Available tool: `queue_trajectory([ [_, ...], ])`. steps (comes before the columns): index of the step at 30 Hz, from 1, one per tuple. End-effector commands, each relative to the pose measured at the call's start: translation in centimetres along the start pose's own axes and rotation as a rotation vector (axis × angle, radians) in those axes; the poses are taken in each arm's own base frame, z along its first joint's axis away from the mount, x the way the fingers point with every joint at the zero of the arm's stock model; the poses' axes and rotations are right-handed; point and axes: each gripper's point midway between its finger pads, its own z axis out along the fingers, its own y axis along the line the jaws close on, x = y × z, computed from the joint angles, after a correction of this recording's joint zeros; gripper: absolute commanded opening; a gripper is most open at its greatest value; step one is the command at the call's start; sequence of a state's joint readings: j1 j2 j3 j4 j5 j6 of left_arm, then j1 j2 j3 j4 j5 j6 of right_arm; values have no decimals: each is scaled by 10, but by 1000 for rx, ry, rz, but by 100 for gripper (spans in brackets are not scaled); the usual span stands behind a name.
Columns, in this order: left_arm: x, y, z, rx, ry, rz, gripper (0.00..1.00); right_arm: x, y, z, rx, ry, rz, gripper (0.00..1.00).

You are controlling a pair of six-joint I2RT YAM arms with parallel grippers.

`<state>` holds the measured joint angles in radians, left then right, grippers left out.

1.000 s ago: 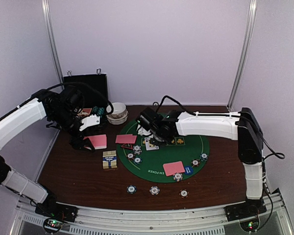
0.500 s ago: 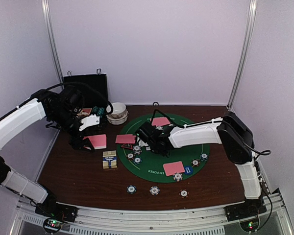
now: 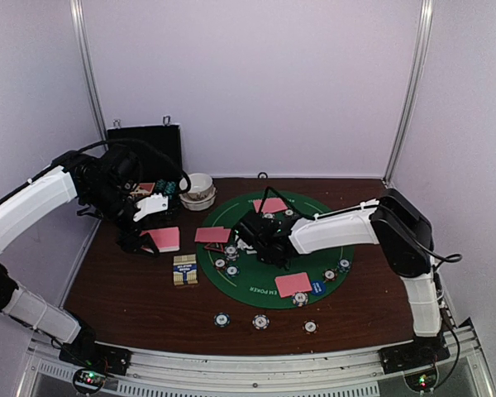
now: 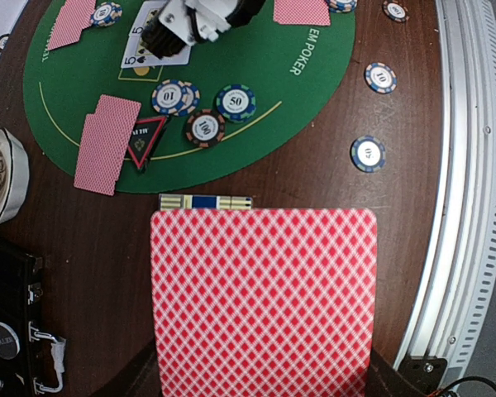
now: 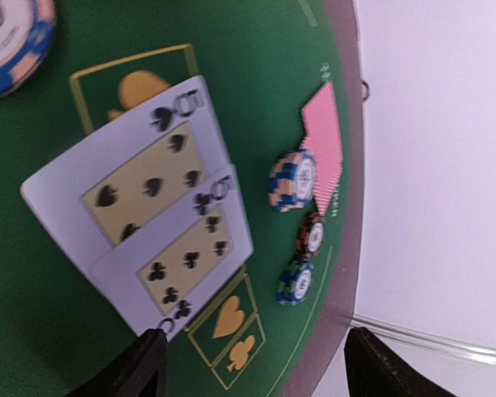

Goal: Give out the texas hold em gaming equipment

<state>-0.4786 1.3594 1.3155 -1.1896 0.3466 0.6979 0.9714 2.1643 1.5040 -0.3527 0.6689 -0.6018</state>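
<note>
1. Top external view showed three poker chips (image 3: pixel 260 321) in a row on the bare table (image 3: pixel 132 306), nearest the arm bases.
2. Just beyond them, a face-down pink card (image 3: pixel 293 284) lay at the near edge of the green mat (image 3: pixel 326 244), with a blue button (image 3: pixel 317 288) just beside it on the right.
3. Left of the mat, the left gripper (image 3: pixel 146 238) was clamped on a deck of pink-backed cards (image 4: pixel 263 298), holding it over the table.
4. At mid-mat, the right gripper (image 5: pixel 256 372) had its jaws spread wide over two face-up cards (image 5: pixel 149 223), a spade and a club.
5. Farthest away, another pink card (image 3: pixel 270 205) lay at the mat's far rim.
</note>
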Motion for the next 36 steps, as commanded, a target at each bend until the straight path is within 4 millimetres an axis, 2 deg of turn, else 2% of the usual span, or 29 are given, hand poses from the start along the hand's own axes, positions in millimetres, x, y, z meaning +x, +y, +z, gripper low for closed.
queue_trajectory([
  [1, -6, 0, -8, -11, -30, 6, 0, -12, -98, -45, 314, -62, 279, 82],
  [2, -5, 0, -8, -13, -29, 6, 0, -12, -112, -54, 356, -68, 333, 87],
  [3, -5, 0, -8, -14, -28, 5, 0, -12, -124, -62, 383, -79, 387, 97],
  [4, -5, 0, -8, -14, -28, 7, 0, -12, -135, -71, 404, -94, 441, 99],
  [7, -5, 0, -9, -15, -29, 10, 0, -14, -152, -91, 412, -141, 543, 99],
  [12, -5, 0, -10, -17, -29, 11, 0, -14, -156, -108, 380, -153, 601, 100],
  [14, -5, 0, -10, -17, -29, 10, 0, -17, -154, -114, 221, -202, 710, 99],
  [18, -5, 1, -10, -20, -25, 11, 0, -23, -160, -130, -140, -315, 1034, 99],
  [20, -4, 1, -9, -21, -21, 14, 0, -29, -157, -134, -315, -318, 1117, 99],
  [23, -4, 2, -10, -24, -20, 16, 0, -50, -141, -150, -574, -330, 1148, 100],
  [26, -5, 2, -9, -23, -18, 15, 0, -73, -116, -170, -829, -332, 1184, 99],
  [31, -4, 5, -8, -28, -10, 8, 0, -101, -70, -185, -1198, -245, 1268, 99],
  [33, -4, 5, -8, -30, -9, 9, 0, -111, -59, -192, -1317, -233, 1310, 99],
  [36, -4, 6, -8, -30, -10, 8, 0, -124, -51, -205, -1405, -228, 1321, 99],
])
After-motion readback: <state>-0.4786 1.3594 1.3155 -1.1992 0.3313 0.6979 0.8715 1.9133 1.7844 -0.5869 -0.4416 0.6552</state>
